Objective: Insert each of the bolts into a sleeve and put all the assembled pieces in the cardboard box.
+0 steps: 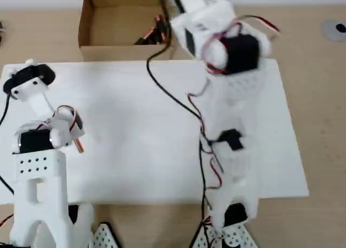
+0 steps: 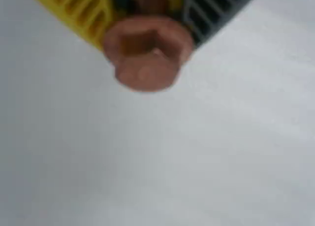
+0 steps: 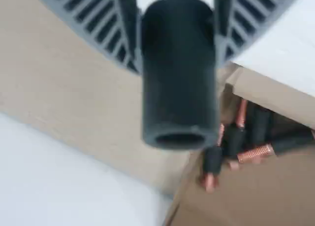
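White board [image 1: 135, 140] on tan table [image 1: 319, 86]; left claw [image 2: 147, 4] pinches a bolt [image 2: 145, 53]; right claw [image 3: 177, 29] pinches a sleeve [image 3: 179, 88].

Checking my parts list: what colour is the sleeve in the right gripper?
Black; the sleeve shows best in the right wrist view.

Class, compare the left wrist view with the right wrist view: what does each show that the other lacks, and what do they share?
Left wrist view has: a copper bolt clamped in the left gripper. Right wrist view has: a black sleeve in the right gripper, the wooden table, and the cardboard box holding assembled pieces. Both have: the white mat.
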Robot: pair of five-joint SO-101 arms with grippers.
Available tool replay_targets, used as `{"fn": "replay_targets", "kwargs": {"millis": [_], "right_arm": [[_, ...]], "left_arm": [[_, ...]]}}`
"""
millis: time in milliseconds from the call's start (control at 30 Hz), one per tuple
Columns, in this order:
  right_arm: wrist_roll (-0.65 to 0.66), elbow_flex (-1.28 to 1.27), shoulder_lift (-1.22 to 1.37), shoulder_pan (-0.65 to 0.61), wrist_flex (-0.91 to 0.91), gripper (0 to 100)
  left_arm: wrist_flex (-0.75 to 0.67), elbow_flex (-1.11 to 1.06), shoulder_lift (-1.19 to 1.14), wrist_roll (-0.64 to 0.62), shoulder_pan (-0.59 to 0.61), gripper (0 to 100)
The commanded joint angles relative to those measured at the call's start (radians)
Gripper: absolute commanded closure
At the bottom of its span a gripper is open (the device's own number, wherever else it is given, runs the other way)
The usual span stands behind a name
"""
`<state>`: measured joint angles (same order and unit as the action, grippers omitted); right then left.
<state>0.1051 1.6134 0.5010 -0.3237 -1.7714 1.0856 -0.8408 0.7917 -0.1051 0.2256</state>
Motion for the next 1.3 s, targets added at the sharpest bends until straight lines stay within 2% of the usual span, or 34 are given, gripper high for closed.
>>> {"fn": "replay_targets", "kwargs": {"millis": [0, 100, 233, 467, 600, 767, 1000, 1167, 1267], "right_arm": [[-0.104, -0.01, -0.197, 0.018, -0.02, 98.8], [-0.141, -0.124, -0.34, 0.012, -0.02, 98.8], [-0.155, -0.427, -0.578, -0.031, -0.02, 98.8], [-0.364, -1.234, -1.007, -0.113, -0.009, 98.8], [-0.423, -1.667, -1.219, -0.197, 0.086, 98.8], [-0.41, -2.173, -1.468, -0.236, 0.45, 98.8], [-0.285, -2.729, -1.721, -0.236, 1.076, 98.8], [-0.18, -3.043, -1.851, -0.249, 1.401, 98.8], [-0.127, -3.172, -1.939, -0.289, 1.499, 98.8]], "left_arm": [[-0.018, 0.058, 0.031, -0.003, 0.008, 99], [-0.017, 0.058, 0.031, -0.003, 0.006, 99], [0.009, 0.06, 0.031, -0.002, 0.006, 99], [0.061, 0.058, 0.031, -0.002, 0.003, 99], [0.057, 0.044, 0.031, -0.002, 0.002, 99], [0.055, 0.02, 0.031, -0.006, -0.104, 99], [0.061, 0.017, 0.031, -0.003, -0.298, 99], [0.057, 0.04, 0.031, -0.003, -0.315, 99], [0.052, 0.083, 0.033, -0.006, -0.318, 99]]}}
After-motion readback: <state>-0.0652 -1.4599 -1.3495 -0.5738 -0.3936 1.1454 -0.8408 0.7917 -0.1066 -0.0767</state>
